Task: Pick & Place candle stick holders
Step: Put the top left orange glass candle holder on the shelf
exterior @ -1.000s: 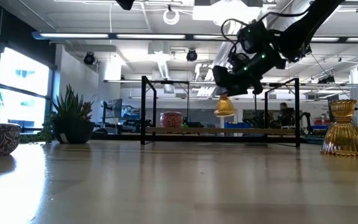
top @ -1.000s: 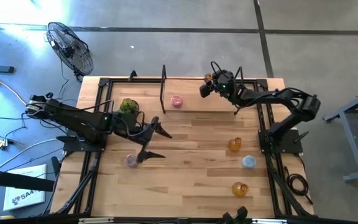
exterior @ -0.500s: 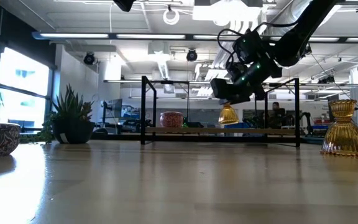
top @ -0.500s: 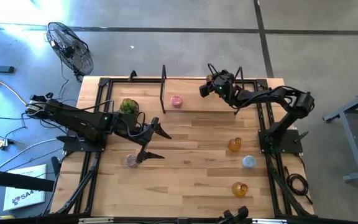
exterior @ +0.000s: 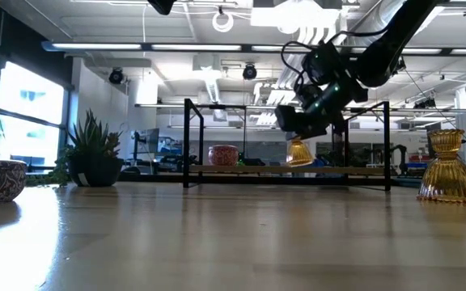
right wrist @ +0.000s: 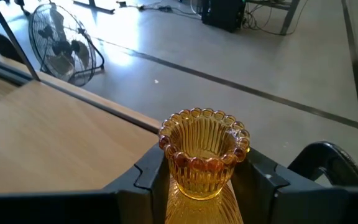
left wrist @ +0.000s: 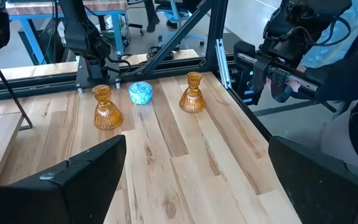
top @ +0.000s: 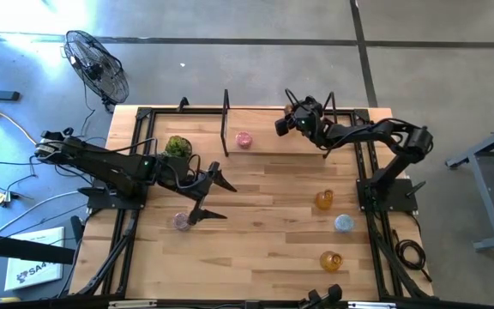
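Note:
My right gripper (top: pixel 292 117) is shut on an amber glass holder (right wrist: pixel 204 155) over the raised wooden shelf (top: pixel 264 142) at the table's far edge. In the low view the holder (exterior: pixel 299 152) hangs just over the shelf board. A pink holder (top: pixel 243 140) stands on that shelf. Two amber holders (top: pixel 324 200) (top: pixel 330 260) and a light blue one (top: pixel 343 223) stand on the table's right side. A second pink holder (top: pixel 181 221) stands near my left gripper (top: pixel 213 196), which is open and empty above the table's middle. My right gripper pinches the amber holder between its two fingers (right wrist: pixel 148 171), at the narrow part just below the beaded cup rim (right wrist: pixel 194 163). The fingers come slanting down from the table's right. The holder stays upright, its flared base below the fingers; whether the base touches the shelf I cannot tell.
A green leafy plant ball (top: pixel 177 147) sits at the far left of the table. Black upright posts (top: pixel 225 120) frame the shelf. Black rails run along both table sides. A fan (top: pixel 97 64) stands on the floor beyond the far left corner.
My right gripper has gone down toward the shelf and a little toward the table's far edge, carrying the amber holder upright. The holder hangs lower now, close above the shelf board.

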You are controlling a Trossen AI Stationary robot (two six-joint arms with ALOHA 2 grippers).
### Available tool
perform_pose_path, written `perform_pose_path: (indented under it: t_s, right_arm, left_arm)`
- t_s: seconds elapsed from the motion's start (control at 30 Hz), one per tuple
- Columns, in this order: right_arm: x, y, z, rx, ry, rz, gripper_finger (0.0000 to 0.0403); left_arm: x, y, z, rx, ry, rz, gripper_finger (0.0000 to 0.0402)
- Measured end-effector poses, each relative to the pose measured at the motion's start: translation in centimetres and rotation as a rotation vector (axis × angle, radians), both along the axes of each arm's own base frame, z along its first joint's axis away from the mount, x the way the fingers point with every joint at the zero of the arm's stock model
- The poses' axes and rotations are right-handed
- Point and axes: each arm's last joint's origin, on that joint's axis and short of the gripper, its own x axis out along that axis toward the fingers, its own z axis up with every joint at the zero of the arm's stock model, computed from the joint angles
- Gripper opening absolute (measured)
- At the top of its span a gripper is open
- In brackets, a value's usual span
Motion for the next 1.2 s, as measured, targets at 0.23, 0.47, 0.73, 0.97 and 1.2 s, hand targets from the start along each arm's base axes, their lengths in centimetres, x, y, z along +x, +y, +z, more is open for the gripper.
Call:
perform_pose_path:
  t_s: [0.23, 0.47, 0.73, 0.97, 1.2]
  right_arm:
    - [0.0, 0.0, -0.2, 0.013, 0.0, -0.001, 0.0125]
    - [0.0, 0.0, -0.3, 0.035, -0.014, 0.008, 0.0125]
    - [0.0, 0.2, -0.7, 0.077, -0.026, 0.031, 0.0226]
    - [0.5, 0.5, -0.3, 0.033, -0.026, 0.071, 0.0245]
    - [1.8, 2.2, 0.8, -0.059, -0.019, 0.144, 0.0244]
  left_arm:
    - [0.0, 0.0, 0.0, 0.0, 0.0, 0.0, 0.0386]
    - [0.0, 0.0, 0.0, 0.0, 0.0, 0.0, 0.0386]
    - [0.0, 0.0, 0.0, 0.0, 0.0, 0.0, 0.0386]
    - [0.0, 0.0, 0.0, 0.0, 0.0, 0.0, 0.0386]
    - [0.0, 0.0, 0.0, 0.0, 0.0, 0.0, 0.0386]
